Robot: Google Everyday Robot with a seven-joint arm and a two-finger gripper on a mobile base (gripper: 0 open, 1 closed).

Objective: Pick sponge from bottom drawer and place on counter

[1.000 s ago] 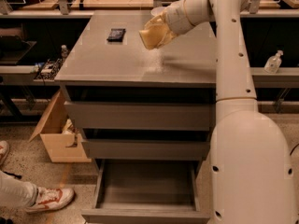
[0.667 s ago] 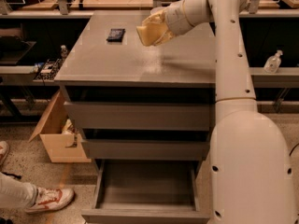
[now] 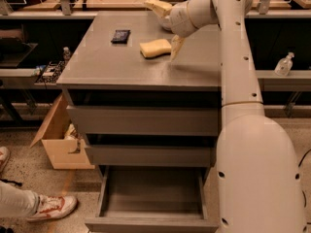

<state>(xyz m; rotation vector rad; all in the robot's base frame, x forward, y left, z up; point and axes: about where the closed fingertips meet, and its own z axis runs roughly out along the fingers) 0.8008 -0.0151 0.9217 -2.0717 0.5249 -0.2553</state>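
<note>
The pale-yellow sponge (image 3: 155, 48) lies flat on the grey counter (image 3: 121, 64), near its middle toward the back. My gripper (image 3: 166, 27) hovers just right of and above the sponge, open, with nothing between its fingers. One yellowish finger (image 3: 158, 6) points up and left, and the other (image 3: 176, 47) hangs down beside the sponge's right end. The bottom drawer (image 3: 153, 195) is pulled out at the foot of the cabinet and its inside shows bare. My white arm (image 3: 238, 81) runs down the right side of the view.
A small black flat packet (image 3: 120, 35) lies on the counter, left of the sponge. The two upper drawers (image 3: 146, 120) are closed. A cardboard box (image 3: 58, 142) and a person's shoe (image 3: 51, 208) are on the floor at left. A bottle (image 3: 284, 64) stands on a shelf at right.
The sponge was held in my shut gripper above the counter. It now rests on the counter, and my gripper has opened.
</note>
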